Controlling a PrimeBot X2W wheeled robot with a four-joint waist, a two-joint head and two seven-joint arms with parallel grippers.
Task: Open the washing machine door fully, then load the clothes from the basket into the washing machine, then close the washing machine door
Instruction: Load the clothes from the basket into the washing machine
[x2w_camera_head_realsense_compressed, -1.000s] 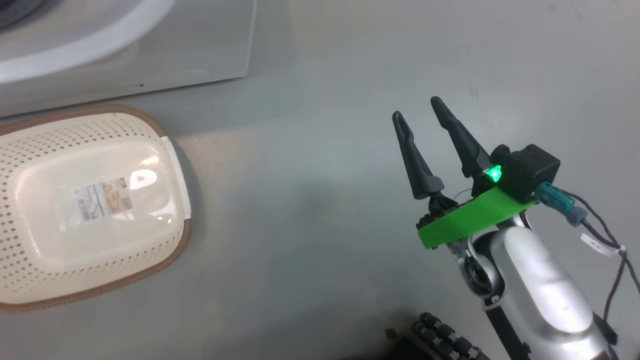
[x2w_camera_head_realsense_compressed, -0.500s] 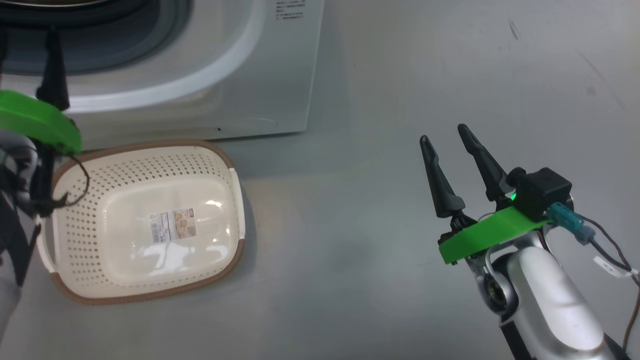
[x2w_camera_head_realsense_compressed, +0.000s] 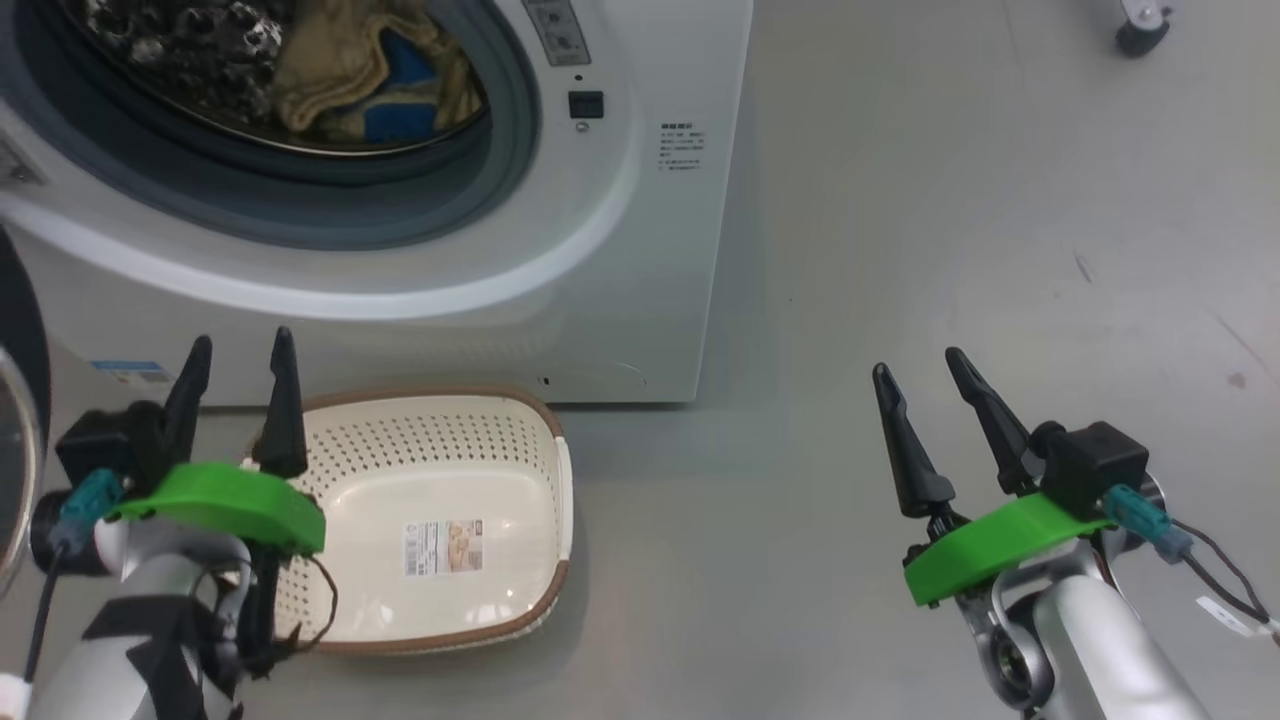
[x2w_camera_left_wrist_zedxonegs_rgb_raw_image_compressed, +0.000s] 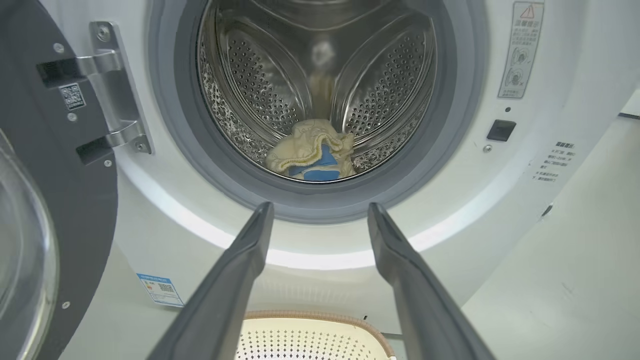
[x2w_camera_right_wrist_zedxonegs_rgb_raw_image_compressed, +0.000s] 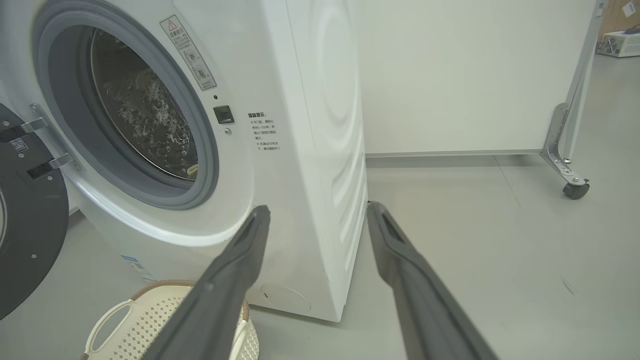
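Both my hands are spread wide and hold nothing: my left gripper (x2w_camera_head_realsense_compressed: 242, 342) hovers over the left end of the small cream-white perforated plastic basket (x2w_camera_head_realsense_compressed: 545, 470), which lies bare inside, and my right gripper (x2w_camera_head_realsense_compressed: 917, 362) hangs over open floor, well apart to the right. The soft cream-yellow clothes with blue patches (x2w_camera_left_wrist_zedxonegs_rgb_raw_image_compressed: 310, 155) lie in a heap at the bottom of the perforated steel drum (x2w_camera_left_wrist_zedxonegs_rgb_raw_image_compressed: 260, 85) of the big white front-loading washing machine (x2w_camera_head_realsense_compressed: 620, 250). So I judge the thing left to handle is the large round washing machine door with its glossy black rim and bulging clear glass bowl (x2w_camera_left_wrist_zedxonegs_rgb_raw_image_compressed: 50, 190). It stands swung wide open on the metal hinge (x2w_camera_left_wrist_zedxonegs_rgb_raw_image_compressed: 112, 85) at the left of the opening, just left of my left gripper and apart from it, its inner face toward me. I expect it to be rigid and fairly heavy, swinging freely, its rim slick. I would press on the rim's free edge, far from the hinge, and keep off the glass. The fabric looks near the grey rubber seal (x2w_camera_left_wrist_zedxonegs_rgb_raw_image_compressed: 450, 125); it could catch there.
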